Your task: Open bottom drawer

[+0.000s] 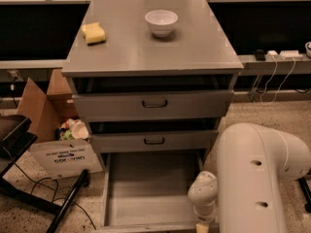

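Observation:
The bottom drawer [150, 193] of the grey cabinet is pulled far out, and its plain grey interior shows. Its front panel and handle lie at the bottom edge of the view and are mostly cut off. Above it the middle drawer [154, 141] and the top drawer [154, 104] show their dark loop handles and stand slightly out. My white arm [257, 178] fills the lower right. Its wrist [204, 198] reaches down at the bottom drawer's front right corner. The gripper itself is below the view's edge.
A white bowl [161, 22] and a yellow sponge [93, 33] sit on the cabinet top [150, 47]. An open cardboard box [53, 130] with trash stands at the left. A black stand [19, 144] with cables lies at the lower left. Power strips [282, 55] rest at the right.

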Controlling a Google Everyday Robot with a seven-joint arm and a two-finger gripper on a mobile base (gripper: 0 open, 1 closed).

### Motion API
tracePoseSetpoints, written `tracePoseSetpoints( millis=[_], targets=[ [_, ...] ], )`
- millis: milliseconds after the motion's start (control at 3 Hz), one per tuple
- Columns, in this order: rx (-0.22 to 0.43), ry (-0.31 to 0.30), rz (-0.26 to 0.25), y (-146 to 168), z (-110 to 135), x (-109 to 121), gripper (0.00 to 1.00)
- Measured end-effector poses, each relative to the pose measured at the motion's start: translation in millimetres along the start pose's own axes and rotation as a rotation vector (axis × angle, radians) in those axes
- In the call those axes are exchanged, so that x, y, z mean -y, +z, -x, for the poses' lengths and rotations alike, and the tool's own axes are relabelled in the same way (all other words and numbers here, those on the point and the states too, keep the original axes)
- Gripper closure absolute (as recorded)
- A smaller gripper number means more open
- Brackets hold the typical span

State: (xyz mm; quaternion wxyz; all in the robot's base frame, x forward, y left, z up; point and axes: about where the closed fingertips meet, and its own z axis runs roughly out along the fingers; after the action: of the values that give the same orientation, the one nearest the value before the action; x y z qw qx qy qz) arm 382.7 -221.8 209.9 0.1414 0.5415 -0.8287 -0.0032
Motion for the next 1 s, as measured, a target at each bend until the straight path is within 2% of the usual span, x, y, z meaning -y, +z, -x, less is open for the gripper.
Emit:
tracePoseSetpoints(
  millis=[333,667,1000],
  targets=[
    [-0.043,-0.013,-0.050,-43,-2,-9,0.00],
    [-0.095,-0.023,-0.117,-102,-3,-32,0.00],
    [-0.159,-0.013,-0.192,-163,-10,-69,0.00]
  ],
)
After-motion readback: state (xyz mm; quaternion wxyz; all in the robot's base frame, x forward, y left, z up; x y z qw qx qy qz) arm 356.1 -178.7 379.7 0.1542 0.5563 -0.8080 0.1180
